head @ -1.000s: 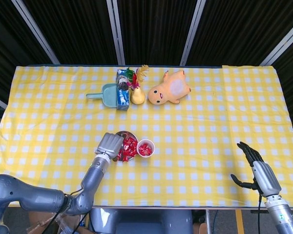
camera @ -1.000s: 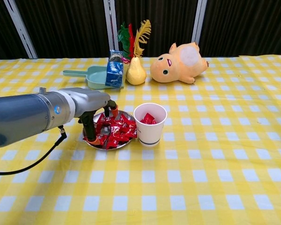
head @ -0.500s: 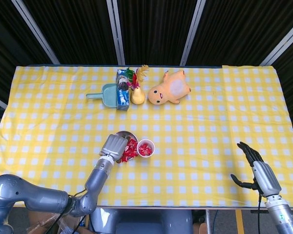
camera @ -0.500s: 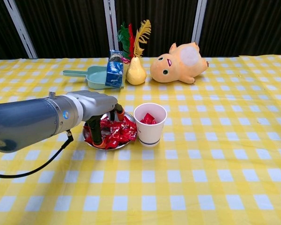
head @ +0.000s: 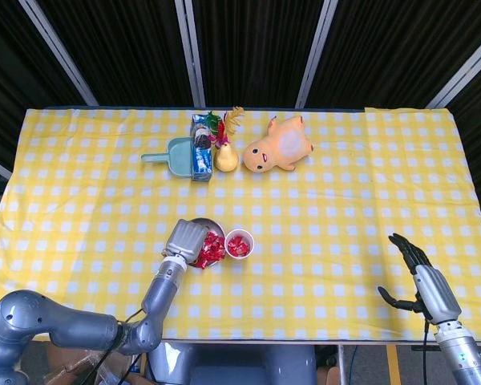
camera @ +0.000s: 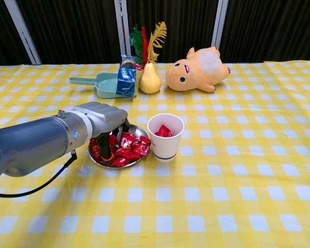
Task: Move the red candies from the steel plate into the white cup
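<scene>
A yellow-and-white checked cloth covers the whole table, soft and slightly rumpled at its edges. Well beyond the left hand, at the far side, lies a plump orange plush pig with a pale belly patch; beside it stand a smooth yellow pear, a blue printed carton with bright feathers behind it, and a teal plastic scoop. The left hand, metal-grey with dark fingers, hangs over the round steel plate, fingers curled down into the heap of glossy red wrapped candies; whether it has one pinched, I cannot tell. Just to that hand's right, touching or nearly touching the plate's rim, stands the white paper cup, tapered, with a few red candies already inside. The right hand hangs well apart near the table's near right corner, fingers spread and holding nothing
</scene>
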Robot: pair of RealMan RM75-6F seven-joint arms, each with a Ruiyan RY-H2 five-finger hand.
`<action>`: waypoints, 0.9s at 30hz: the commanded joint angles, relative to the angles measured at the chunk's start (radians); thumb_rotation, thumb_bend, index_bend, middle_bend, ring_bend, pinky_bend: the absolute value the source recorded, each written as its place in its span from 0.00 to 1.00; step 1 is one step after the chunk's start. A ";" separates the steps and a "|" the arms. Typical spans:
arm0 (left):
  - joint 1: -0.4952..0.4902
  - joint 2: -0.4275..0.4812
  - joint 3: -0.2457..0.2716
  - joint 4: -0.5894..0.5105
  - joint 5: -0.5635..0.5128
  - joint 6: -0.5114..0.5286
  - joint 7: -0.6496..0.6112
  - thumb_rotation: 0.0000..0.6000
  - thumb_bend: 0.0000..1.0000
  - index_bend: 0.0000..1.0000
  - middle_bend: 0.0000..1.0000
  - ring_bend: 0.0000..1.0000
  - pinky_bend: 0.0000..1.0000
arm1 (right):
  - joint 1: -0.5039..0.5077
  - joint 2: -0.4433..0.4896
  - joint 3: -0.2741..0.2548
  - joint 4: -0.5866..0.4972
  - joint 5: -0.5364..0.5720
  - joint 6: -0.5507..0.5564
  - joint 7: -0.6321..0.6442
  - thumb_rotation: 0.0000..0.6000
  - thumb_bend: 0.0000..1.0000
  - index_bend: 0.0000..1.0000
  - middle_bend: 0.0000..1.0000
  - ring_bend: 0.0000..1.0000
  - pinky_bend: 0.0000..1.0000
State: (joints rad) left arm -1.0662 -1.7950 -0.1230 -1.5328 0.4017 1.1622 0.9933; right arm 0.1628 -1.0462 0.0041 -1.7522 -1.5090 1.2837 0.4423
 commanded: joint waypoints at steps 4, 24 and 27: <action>0.015 -0.007 0.009 0.011 0.025 0.005 -0.004 1.00 0.39 0.50 0.63 0.82 0.90 | 0.001 0.001 0.000 -0.001 0.000 -0.001 0.002 1.00 0.36 0.00 0.00 0.00 0.00; 0.033 0.094 -0.044 -0.106 0.079 0.045 -0.002 1.00 0.39 0.52 0.66 0.83 0.90 | 0.000 0.004 0.001 -0.007 0.005 -0.003 0.008 1.00 0.36 0.00 0.00 0.00 0.00; 0.029 0.119 -0.063 -0.139 0.086 0.055 0.000 1.00 0.39 0.52 0.66 0.83 0.90 | 0.000 0.005 0.001 -0.007 0.006 -0.003 0.009 1.00 0.36 0.00 0.00 0.00 0.00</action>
State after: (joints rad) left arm -1.0348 -1.6907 -0.1745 -1.6552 0.4831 1.2101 0.9915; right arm 0.1632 -1.0414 0.0050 -1.7593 -1.5031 1.2804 0.4508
